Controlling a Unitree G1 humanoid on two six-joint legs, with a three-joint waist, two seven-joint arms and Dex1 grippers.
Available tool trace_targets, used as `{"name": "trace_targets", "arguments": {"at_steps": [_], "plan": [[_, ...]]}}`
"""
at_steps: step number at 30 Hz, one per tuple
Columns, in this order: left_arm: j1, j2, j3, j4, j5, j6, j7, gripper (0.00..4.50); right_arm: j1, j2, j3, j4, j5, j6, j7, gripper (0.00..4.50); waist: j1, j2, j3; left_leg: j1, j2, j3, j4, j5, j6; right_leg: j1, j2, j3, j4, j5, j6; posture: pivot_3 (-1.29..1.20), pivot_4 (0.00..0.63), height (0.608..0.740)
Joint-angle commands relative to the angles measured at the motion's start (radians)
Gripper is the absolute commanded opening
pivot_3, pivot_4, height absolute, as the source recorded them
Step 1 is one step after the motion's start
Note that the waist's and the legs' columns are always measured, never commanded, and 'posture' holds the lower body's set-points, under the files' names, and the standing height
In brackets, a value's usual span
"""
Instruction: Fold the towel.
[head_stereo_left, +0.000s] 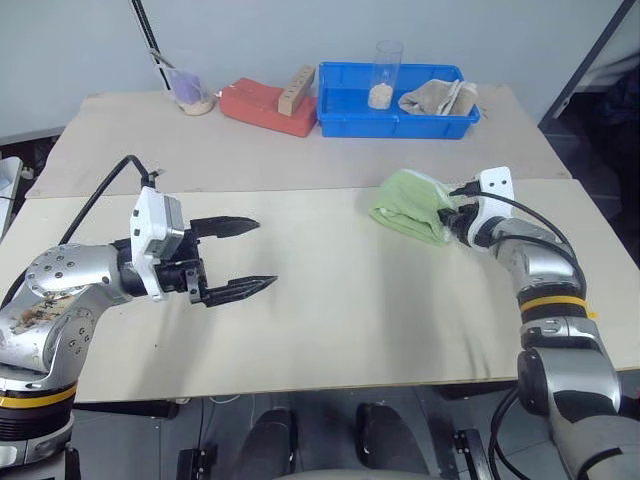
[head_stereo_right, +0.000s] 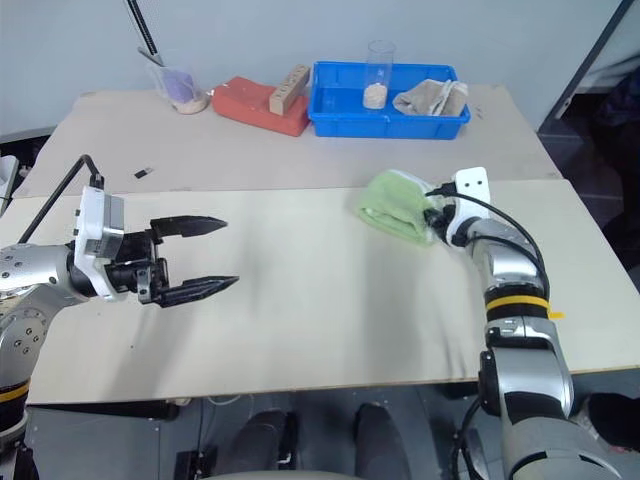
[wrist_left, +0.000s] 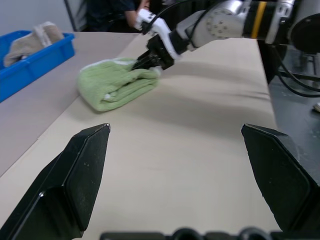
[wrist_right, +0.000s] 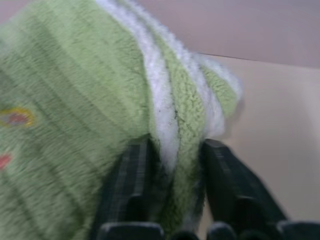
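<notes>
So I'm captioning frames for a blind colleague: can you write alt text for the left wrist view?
A folded light green towel lies on a pale table, the right gripper closed on its layered edge. The left gripper's two black fingers stand wide apart in the foreground, holding nothing. A blue tray holds a beige cloth.

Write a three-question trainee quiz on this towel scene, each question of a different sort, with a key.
1. True or false: the right pincer has layers of the green towel between its fingers.
2. Which describes the left pincer? A) shut on the towel B) open, holding nothing C) resting in the blue bin
3. Fill in: the towel lies on the table as a ______ bundle, not spread flat.

Key
1. True: the right wrist view shows towel edges between the two fingers.
2. B: its fingers stand wide apart above the table, away from the towel.
3. folded
</notes>
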Motion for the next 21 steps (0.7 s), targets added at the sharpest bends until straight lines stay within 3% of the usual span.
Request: {"name": "trace_targets", "arguments": {"at_steps": [1,5,7,13,21], "plan": [[0.019,-0.001,0.061,0.020,0.028,-0.046,0.041,4.50,-0.006,-0.028,-0.061,-0.109,0.052,0.029,0.033,3.15,0.000,0.000,0.000,0.000,0.000,0.000,0.000,0.000,0.000,0.000,0.000,0.000,0.000,0.000,0.000,0.00,0.150,0.740],[0.091,0.020,0.120,0.053,0.091,-0.080,0.082,4.50,0.059,-0.108,-0.077,-0.268,0.095,0.035,0.170,4.48,0.001,0.001,0.000,0.000,0.000,0.000,-0.001,0.000,0.000,-0.001,0.000,0.000,0.000,0.000,0.000,0.00,0.150,0.740],[0.164,0.083,0.127,0.082,0.220,-0.070,0.150,4.50,0.120,-0.190,-0.054,-0.392,0.110,0.012,0.301,4.48,0.004,0.001,0.000,0.000,0.000,0.000,-0.001,0.000,0.000,-0.001,0.000,0.000,0.000,0.000,0.000,0.00,0.150,0.740],[0.292,0.113,0.227,0.098,0.293,-0.095,0.186,4.50,0.316,-0.354,-0.032,-0.581,0.139,-0.153,0.618,4.48,0.004,0.001,0.000,0.001,0.001,0.000,-0.001,-0.001,0.001,0.001,0.000,-0.001,-0.002,0.000,0.000,0.00,0.150,0.740],[0.374,0.114,0.334,0.065,0.243,-0.042,0.154,4.50,0.431,-0.435,-0.060,-0.654,0.188,-0.127,0.727,4.48,0.006,0.001,0.000,0.002,0.006,0.001,-0.001,-0.001,0.001,0.002,0.000,-0.001,-0.001,0.000,0.000,0.00,0.150,0.740]]}}
